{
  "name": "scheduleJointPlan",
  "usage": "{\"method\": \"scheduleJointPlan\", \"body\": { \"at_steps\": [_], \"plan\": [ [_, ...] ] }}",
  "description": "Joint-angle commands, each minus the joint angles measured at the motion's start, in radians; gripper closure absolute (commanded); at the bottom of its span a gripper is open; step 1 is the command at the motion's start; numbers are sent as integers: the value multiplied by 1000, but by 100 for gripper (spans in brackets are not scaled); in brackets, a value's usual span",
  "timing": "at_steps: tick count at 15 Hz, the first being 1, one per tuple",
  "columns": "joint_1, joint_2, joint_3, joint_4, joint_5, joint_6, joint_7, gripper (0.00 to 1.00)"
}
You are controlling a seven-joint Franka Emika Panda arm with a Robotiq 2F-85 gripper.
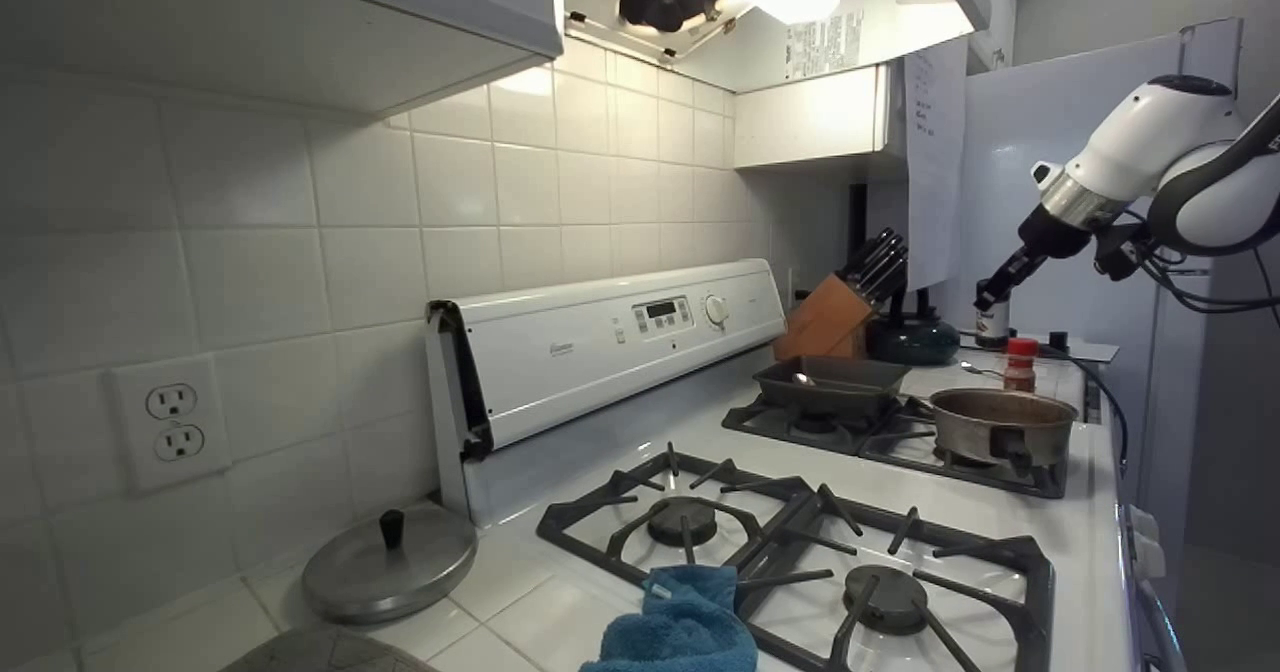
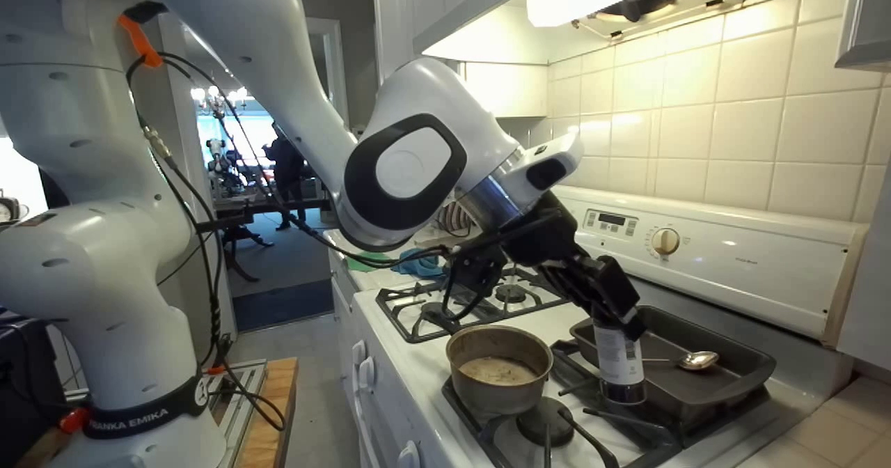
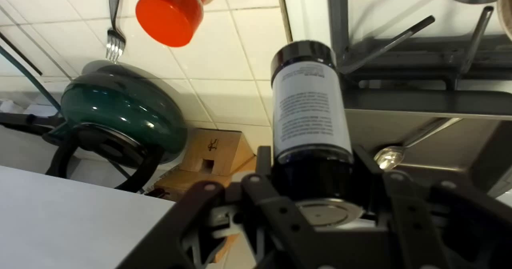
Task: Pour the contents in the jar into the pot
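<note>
My hand [image 3: 313, 161]: clenched on the jar [image 2: 619, 360], which sits between my fingers [image 3: 265, 161].
Jar's place: most of it hangs below my fingers, close to upright.
Jar's feel: stiff and smooth, I expect; fairly light, perhaps breakable, liable to slip if twisted.
Where to grip: this dark upper end; whether the mouth is uncapped I cannot tell.
Pot [image 2: 487, 398]: lower than my hand, off to its side.
</note>
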Motion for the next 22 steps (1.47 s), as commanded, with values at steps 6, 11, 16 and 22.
{"method": "scheduleJointPlan", "body": {
  "at_steps": [6, 11, 16, 22],
  "plan": [
    [-22, 106, 69, -21, 169, 180, 75, 75],
    [-90, 115, 90, -2, 121, 181, 169, 75],
    [-159, 152, 104, 33, 91, 188, 235, 75],
    [-339, 246, 254, 124, 4, 184, 338, 75]
  ]
}}
